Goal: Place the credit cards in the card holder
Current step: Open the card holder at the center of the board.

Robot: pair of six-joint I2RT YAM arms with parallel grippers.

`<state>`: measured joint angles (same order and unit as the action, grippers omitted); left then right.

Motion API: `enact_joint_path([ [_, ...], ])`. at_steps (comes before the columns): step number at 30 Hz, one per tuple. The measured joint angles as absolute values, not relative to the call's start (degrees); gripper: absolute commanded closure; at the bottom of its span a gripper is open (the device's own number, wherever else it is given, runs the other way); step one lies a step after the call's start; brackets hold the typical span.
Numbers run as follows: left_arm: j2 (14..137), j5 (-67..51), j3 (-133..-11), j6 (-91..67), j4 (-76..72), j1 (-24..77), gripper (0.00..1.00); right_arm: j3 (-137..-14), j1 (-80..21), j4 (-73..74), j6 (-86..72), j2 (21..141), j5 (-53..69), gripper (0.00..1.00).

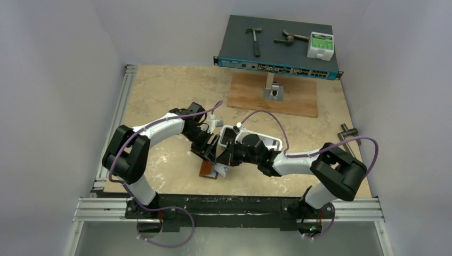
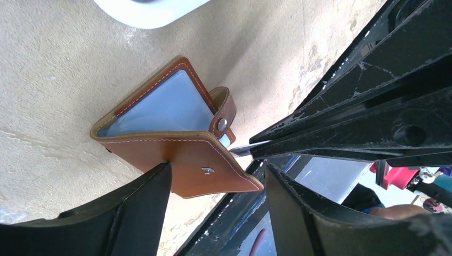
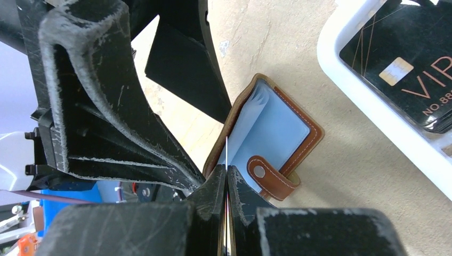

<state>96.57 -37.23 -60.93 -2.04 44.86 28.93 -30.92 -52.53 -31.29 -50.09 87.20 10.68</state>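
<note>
Two containers sit close together on the beige, stone-patterned table (image 1: 160, 96), nearer its near edge than its far one and about midway between its sides. One is the small brown leather card holder (image 2: 176, 154) with pale stitching along its rim. We see it lying open in a V, smooth bluish plastic sleeves fanned inside, and its strap-like snap tab with a round metal stud curling off one cover. The other is a white, round-cornered plastic tray (image 3: 384, 106) just beyond it. The tray holds a glossy black card (image 3: 405, 58) with a gold chip and "VIP" lettering on top; what lies beneath it we cannot tell.

We find the right gripper (image 3: 226, 173) pinched tight on a thin pale credit card (image 3: 226, 152), seen edge-on as a fine line. The card's free end stands at the open mouth of the card holder; whether it touches the sleeves we cannot tell. The left gripper (image 2: 218, 170) stands wide, its scuffed black fingers (image 2: 133, 213) on either side of the near leather cover, gripping nothing.
</note>
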Motion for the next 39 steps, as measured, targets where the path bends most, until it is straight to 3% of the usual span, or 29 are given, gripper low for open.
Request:
enact_joint_path([
  [2, 96.6, -37.0, -60.9, -1.8, 45.1, 28.9, 0.32, -31.0, -52.5, -31.5, -50.1, 87.6, 11.1, 1.00],
  [4, 96.8, -36.3, -60.9, -1.0, 45.3, 28.9, 0.12, -31.1, -52.5, -31.7, -50.1, 88.0, 11.5, 1.00],
  [5, 97.1, -35.9, -61.0, -0.3, 45.6, 28.9, 0.08, -31.2, -52.5, -31.8, -50.1, 88.2, 11.5, 1.00],
  [8, 98.4, -34.8, -61.4, 0.5, 46.6, 28.9, 0.05, -31.8, -52.5, -32.0, -50.1, 89.0, 11.7, 1.00],
  [10, 99.2, -33.9, -61.5, 1.1, 47.3, 28.9, 0.12, -32.4, -52.5, -32.2, -50.1, 89.5, 11.9, 1.00],
  [13, 99.4, -33.1, -61.5, 1.6, 48.3, 28.9, 0.32, -33.5, -52.5, -32.2, -50.1, 90.2, 12.3, 1.00],
  [18, 99.4, -33.6, -61.7, 2.7, 50.3, 28.9, 0.45, -34.6, -52.5, -32.8, -50.0, 91.1, 13.1, 1.00],
  [24, 99.5, -36.9, -62.5, 3.1, 52.9, 28.0, 0.82, -34.6, -52.5, -32.8, -49.8, 91.2, 13.3, 1.00],
  [39, 103.1, -41.6, -64.8, 4.2, 55.5, 24.4, 0.91, -33.6, -52.4, -32.9, -49.8, 91.2, 13.3, 1.00],
])
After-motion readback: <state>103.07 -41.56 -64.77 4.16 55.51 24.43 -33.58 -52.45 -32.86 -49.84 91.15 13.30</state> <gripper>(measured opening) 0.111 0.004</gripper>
